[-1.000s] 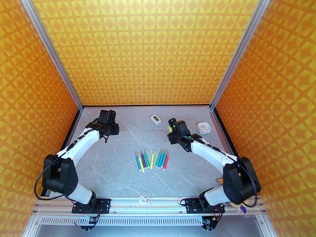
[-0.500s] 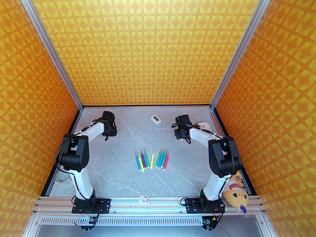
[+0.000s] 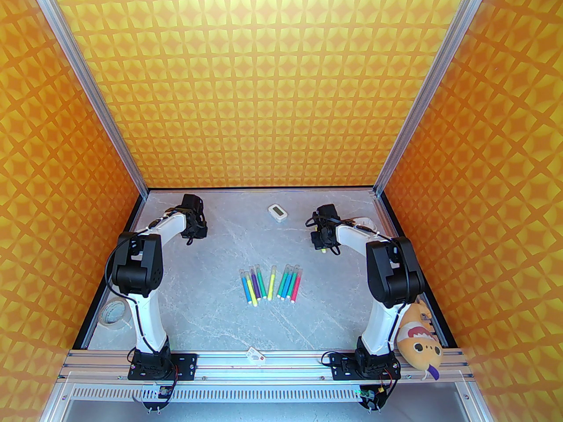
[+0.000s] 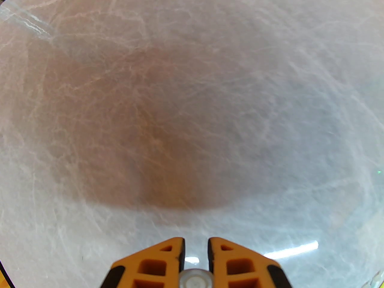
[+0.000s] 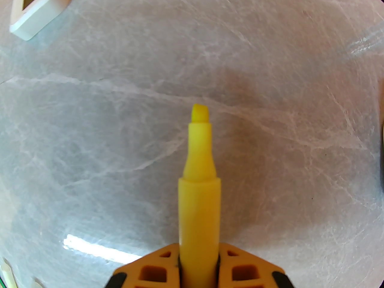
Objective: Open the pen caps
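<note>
Looking through your left wrist camera, you see the left end effector (image 4: 196,247) with its two orange fingers drawn close together, clamped on a small, pale, translucent whitish pen cap (image 4: 195,278). The cap sits end-on between them at the bottom of the view, above the grey marbled bench (image 4: 192,100). On your right wrist camera, the right end effector (image 5: 199,252) is clamped on the barrel of a bright yellow pen (image 5: 199,196). Its chisel tip is bare and points away from the fingers over the bench; you cannot tell whether the tip touches the surface. A white rectangular device with a dark screen (image 5: 36,7) lies at the upper left of that view. From the top camera, both arms reach to the far part of the bench, the left one at the far left and the right one at the far right, well apart. Nearer and between them, a row of short slim pens (image 3: 270,285) lies side by side mid-bench, with blue, yellow, purple, green, teal and pink barrels, each with a pale cap on its far end. A roll of tape (image 3: 113,312) lies by the left edge beside the left arm. A yellow plush toy (image 3: 420,345) rests at the near right corner against the right arm.
</note>
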